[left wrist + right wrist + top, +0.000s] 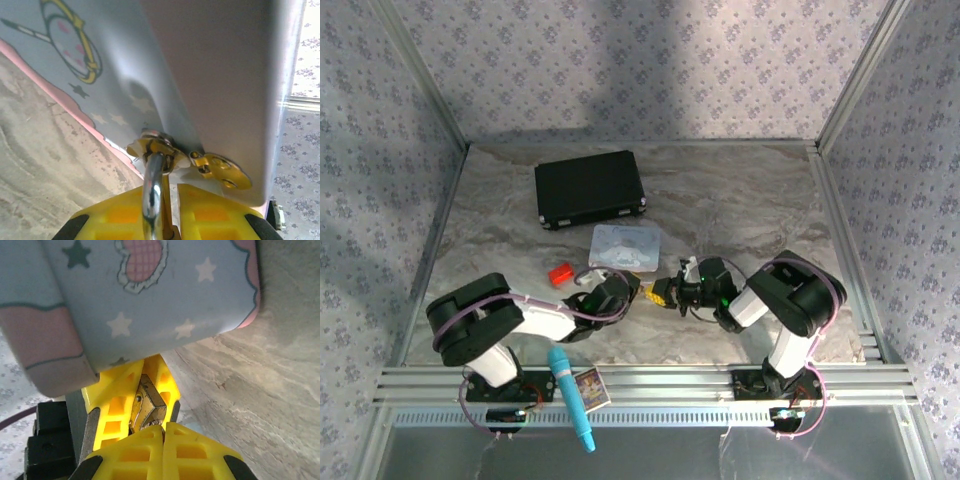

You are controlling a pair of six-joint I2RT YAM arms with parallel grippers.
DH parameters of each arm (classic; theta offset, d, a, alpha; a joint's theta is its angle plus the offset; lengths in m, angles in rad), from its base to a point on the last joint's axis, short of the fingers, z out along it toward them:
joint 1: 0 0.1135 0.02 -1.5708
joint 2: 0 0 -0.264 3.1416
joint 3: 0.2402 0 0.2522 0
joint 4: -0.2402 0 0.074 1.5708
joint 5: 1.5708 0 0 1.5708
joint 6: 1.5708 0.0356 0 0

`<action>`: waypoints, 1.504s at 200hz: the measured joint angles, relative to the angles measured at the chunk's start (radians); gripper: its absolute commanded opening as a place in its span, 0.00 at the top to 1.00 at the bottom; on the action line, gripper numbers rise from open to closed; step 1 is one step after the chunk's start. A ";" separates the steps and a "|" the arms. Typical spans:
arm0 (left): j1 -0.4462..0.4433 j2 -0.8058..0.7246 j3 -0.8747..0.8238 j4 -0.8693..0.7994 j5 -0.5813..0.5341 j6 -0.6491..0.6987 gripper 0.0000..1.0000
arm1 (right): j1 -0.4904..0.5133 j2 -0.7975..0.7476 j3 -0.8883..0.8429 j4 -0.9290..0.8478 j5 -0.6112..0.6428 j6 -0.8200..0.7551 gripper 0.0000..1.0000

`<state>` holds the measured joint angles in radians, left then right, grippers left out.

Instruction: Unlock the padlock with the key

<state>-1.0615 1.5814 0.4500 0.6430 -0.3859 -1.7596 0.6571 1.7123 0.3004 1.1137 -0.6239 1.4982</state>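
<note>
On the left side of the marble-look surface (740, 200) lies a small red block (560, 273). Nearer the front rail lie a long blue-green plastic stick (570, 400) and a little picture card (591, 388), just beside each other. Farther back sits a flat black case (590, 190) with its lid shut.

In the middle is a pale blue and pink tin box (625, 245) with stars on it. Both arms reach in toward its near edge.

The left gripper (170, 202) has yellow fingers (120, 215). They are clamped on the small brass-gold padlock (147, 407), one finger on each side of it. The padlock's thin silver metal loop (152, 190) comes up between those fingers and goes into the gold clasp (220, 170) on the edge of the tin box. So the padlock hangs at the tin box, up off the surface.

Just to the right comes the right gripper (162, 435). Its yellow fingers are pressed together, and their tips sit right at the bottom of the padlock. I cannot tell if anything is pinched between them.
</note>
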 measured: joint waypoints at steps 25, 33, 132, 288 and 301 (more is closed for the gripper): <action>-0.015 0.000 0.008 -0.003 0.010 -0.016 1.00 | 0.006 -0.127 0.000 -0.172 0.036 -0.087 0.65; -0.021 0.000 0.013 -0.010 0.018 -0.022 1.00 | 0.008 -0.177 0.000 -0.224 0.047 -0.121 0.59; -0.017 -0.015 0.063 -0.167 0.074 -0.063 1.00 | 0.094 -0.747 0.112 -1.254 0.463 -0.753 0.22; 0.042 -0.106 0.140 -0.469 0.227 0.032 1.00 | 0.407 -0.473 0.157 -1.024 0.715 -1.506 0.53; 0.046 -0.109 0.140 -0.469 0.233 0.034 1.00 | 0.414 -0.434 0.165 -0.995 0.715 -1.527 0.59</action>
<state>-1.0153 1.4719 0.5903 0.1741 -0.1524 -1.7252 1.0710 1.2781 0.4656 0.1192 0.0910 -0.0284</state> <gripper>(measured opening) 0.144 0.447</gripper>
